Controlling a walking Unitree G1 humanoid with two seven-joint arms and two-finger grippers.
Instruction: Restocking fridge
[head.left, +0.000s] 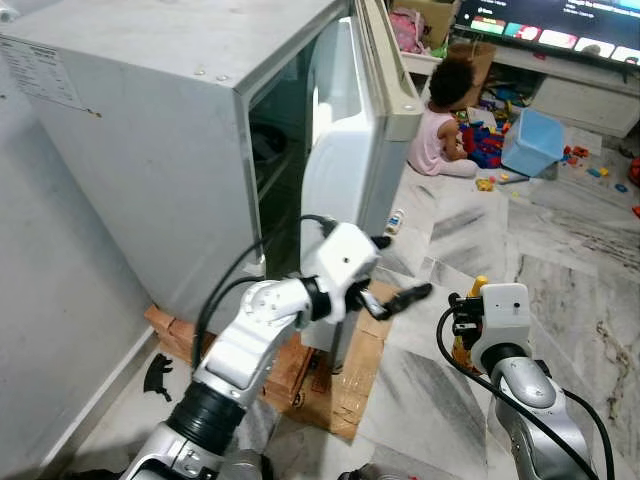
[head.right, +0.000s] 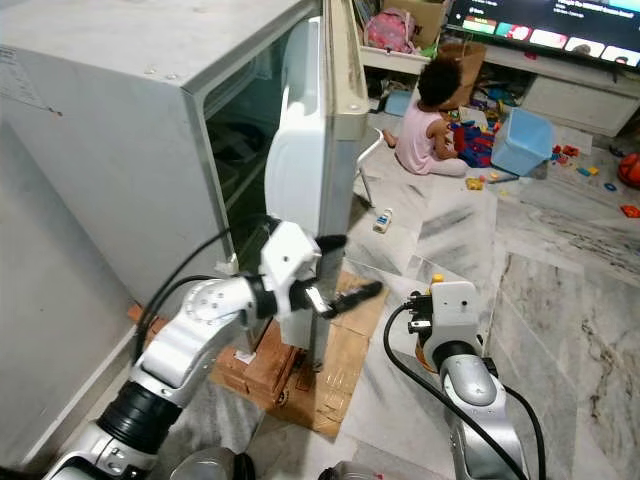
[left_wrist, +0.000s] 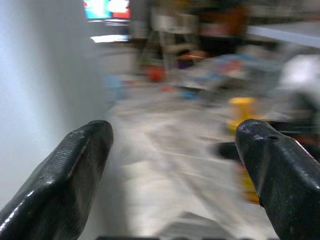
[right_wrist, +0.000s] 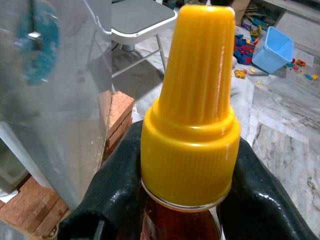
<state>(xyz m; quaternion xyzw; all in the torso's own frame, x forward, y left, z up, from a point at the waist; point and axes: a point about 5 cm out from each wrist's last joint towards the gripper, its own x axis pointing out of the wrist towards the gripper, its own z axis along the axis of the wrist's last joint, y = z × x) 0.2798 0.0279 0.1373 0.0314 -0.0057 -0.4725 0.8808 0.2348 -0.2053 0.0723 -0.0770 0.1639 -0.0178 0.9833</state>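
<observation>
A squat grey metal fridge (head.left: 150, 130) was seen raised on red bricks (head.left: 175, 335) and flattened cardboard (head.left: 345, 385), its white moulded door (head.left: 345, 150) standing ajar. The left claw (head.left: 392, 272) was held just beside the door's lower edge, its two long, matte black fingers (left_wrist: 65, 175) spread wide with nothing between them. The right claw (right_wrist: 185, 200) was pinched around the neck of a bottle (right_wrist: 187, 145), which was held upright above the veined marble floor (head.left: 560, 260), to the right of the door; a ribbed, tapering yellow plastic cap (right_wrist: 192, 100) topped an amber-filled body. Farther back, a child (head.left: 440, 120) was seated among scattered toys beside a tilted blue plastic bin (head.left: 532, 142).
</observation>
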